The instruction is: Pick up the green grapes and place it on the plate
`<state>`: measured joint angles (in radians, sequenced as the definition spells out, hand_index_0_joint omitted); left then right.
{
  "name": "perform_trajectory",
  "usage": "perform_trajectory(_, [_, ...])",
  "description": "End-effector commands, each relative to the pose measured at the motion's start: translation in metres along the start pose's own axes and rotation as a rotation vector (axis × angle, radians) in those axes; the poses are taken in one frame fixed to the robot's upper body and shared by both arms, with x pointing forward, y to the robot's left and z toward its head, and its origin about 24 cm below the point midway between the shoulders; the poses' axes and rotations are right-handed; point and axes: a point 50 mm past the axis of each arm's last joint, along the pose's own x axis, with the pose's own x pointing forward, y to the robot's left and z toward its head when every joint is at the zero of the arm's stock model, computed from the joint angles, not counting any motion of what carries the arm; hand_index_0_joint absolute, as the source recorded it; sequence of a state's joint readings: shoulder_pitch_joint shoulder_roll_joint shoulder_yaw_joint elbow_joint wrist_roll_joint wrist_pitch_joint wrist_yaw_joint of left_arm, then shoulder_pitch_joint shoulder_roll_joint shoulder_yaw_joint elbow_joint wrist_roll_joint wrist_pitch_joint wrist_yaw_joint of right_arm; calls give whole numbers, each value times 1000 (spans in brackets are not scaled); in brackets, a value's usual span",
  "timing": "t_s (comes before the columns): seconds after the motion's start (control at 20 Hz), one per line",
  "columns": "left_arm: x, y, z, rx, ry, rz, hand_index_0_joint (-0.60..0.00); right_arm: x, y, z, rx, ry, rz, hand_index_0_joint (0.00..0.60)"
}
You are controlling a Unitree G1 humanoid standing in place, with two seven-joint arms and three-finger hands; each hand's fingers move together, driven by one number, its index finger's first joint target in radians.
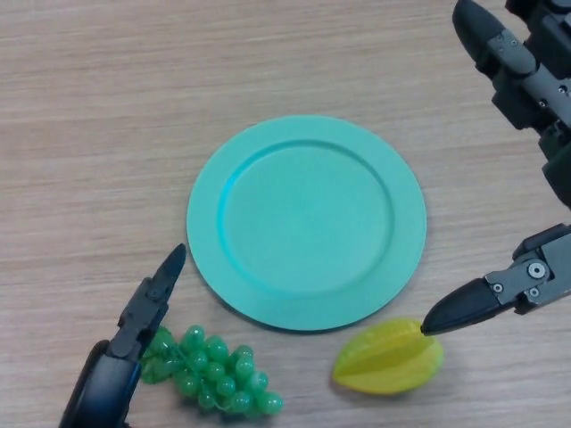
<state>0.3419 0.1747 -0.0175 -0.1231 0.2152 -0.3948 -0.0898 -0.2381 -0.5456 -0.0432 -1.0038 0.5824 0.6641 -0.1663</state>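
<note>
Now the left hand (134, 343), fingers straight, hovers touching the green grapes (214, 373); it should curl around the cluster's middle before lifting toward the plate (401, 209).

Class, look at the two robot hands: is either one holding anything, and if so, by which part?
Nothing is held. The left robot hand hangs beside the green grapes with straight fingers; the right robot hand points at the yellow starfruit, gripping nothing.

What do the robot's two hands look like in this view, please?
Both are black. The left hand shows glossy black segments that taper to a pointed tip. The right hand has thick, rounded black fingers with grey panels and small round screws, and one finger ends in a smooth, pointed black tip.
</note>
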Motion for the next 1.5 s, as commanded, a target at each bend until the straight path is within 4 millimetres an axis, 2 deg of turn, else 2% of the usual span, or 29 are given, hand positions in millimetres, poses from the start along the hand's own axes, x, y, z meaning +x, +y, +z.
perform_trajectory(0.05, [2, 5, 16, 47, -203, 60, 0, -5, -11, 28, -53, -187, -68, 0])
perform_trajectory(0.35, [14, 2, 2, 66, -121, 127, 0, -5, -14, 28, -53, -184, -81, 0])
perform_trajectory(0.4, [14, 2, 2, 70, -118, 129, -50, -5, -14, 28, -52, -184, -81, 0])
perform_trajectory(0.45, [14, 0, 0, 84, -113, 122, -200, -6, -14, 28, -50, -184, -83, 0])
perform_trajectory(0.5, [14, -2, -2, 97, -107, 113, -300, -6, -15, 28, -48, -184, -84, 0])
perform_trajectory(0.55, [15, -7, -5, 130, -88, 74, -450, -6, -16, 28, -44, -184, -88, 0])
perform_trajectory(0.6, [15, -13, -9, 170, -71, 27, -550, -7, -16, 27, -41, -183, -91, 0])
perform_trajectory(0.65, [15, -20, -13, 197, -39, -27, -600, -7, -17, 27, -40, -178, -94, 0])
perform_trajectory(0.7, [15, -21, -15, 181, -11, -50, -600, -7, -17, 27, -40, -178, -95, 0])
perform_trajectory(0.85, [4, -23, -19, 157, 131, -291, -600, -7, -17, 27, -38, -177, -97, 0])
perform_trajectory(1.0, [-1, -19, -13, 166, 153, -327, -600, -7, -16, 27, -39, -176, -97, 0])
perform_trajectory(1.1, [-1, -14, -2, 198, 95, -252, -600, -6, -15, 27, -34, -178, -96, 0])
perform_trajectory(1.25, [9, 5, 28, 160, -119, 10, -600, -7, -15, 28, -29, -184, -97, 0])
perform_trajectory(1.3, [9, 9, 34, 143, -143, 34, -600, -7, -14, 27, -28, -183, -96, 0])
perform_trajectory(1.5, [15, 30, 80, 66, -260, 133, -600, -7, -15, 29, -31, -183, -92, 0])
